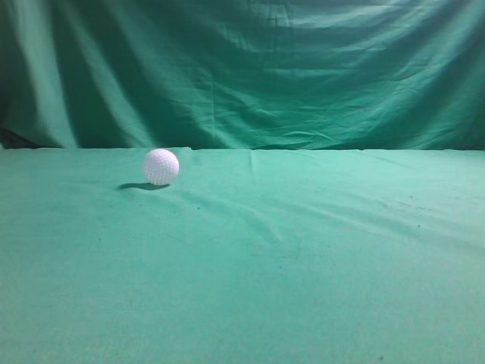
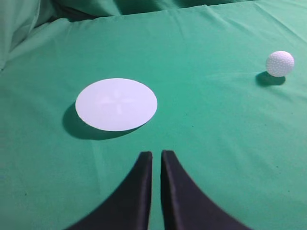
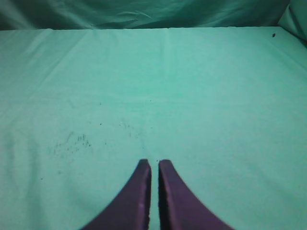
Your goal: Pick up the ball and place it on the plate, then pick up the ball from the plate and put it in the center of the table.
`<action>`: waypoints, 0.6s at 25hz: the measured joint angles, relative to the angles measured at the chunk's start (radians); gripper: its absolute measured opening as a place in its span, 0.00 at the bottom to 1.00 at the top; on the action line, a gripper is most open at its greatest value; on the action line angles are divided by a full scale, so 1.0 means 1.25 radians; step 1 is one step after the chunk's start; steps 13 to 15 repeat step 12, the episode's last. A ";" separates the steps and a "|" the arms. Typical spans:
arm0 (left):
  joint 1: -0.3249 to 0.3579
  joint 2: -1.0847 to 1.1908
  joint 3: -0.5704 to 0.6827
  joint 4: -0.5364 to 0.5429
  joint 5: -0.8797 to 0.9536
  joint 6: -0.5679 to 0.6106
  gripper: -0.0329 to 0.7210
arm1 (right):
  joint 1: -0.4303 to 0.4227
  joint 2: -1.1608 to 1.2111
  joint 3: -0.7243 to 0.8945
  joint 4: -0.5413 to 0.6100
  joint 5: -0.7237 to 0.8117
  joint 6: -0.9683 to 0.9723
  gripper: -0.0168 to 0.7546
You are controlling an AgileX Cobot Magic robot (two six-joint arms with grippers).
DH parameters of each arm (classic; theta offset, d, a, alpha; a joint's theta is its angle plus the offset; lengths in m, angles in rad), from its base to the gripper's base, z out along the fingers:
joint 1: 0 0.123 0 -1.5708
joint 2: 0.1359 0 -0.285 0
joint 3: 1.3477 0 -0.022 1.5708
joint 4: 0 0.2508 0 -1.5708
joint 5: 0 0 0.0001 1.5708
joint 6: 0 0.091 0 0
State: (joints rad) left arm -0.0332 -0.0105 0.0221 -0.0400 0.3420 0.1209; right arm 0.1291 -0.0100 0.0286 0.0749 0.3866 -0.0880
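Green cloth covers the counter (image 1: pixel 303 258), draped backdrop (image 1: pixel 242 68) behind. Left gripper (image 2: pixel 157 154) hangs jaws closed, empty, near the white plate (image 2: pixel 116 104); the ball (image 2: pixel 279 63) rests rightward, well apart. Right gripper (image 3: pixel 154 163) likewise closed; both arms lie out of frame.

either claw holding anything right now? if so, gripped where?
Nothing is held. The left claw and right claw are both shut on nothing, above bare cloth. The ball sits free on the table, apart from the plate.
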 joint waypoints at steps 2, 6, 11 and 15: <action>0.000 0.000 0.000 0.004 0.000 -0.002 0.11 | 0.000 0.000 0.000 0.000 -0.001 0.000 0.08; 0.000 0.000 0.000 0.006 0.000 -0.006 0.11 | 0.000 0.000 0.000 0.000 -0.001 0.000 0.08; 0.000 0.000 0.000 0.006 0.000 -0.008 0.11 | 0.000 0.000 0.000 0.000 -0.001 0.000 0.08; 0.000 0.000 0.000 0.006 0.000 -0.008 0.11 | 0.000 0.000 0.000 0.000 -0.001 0.000 0.08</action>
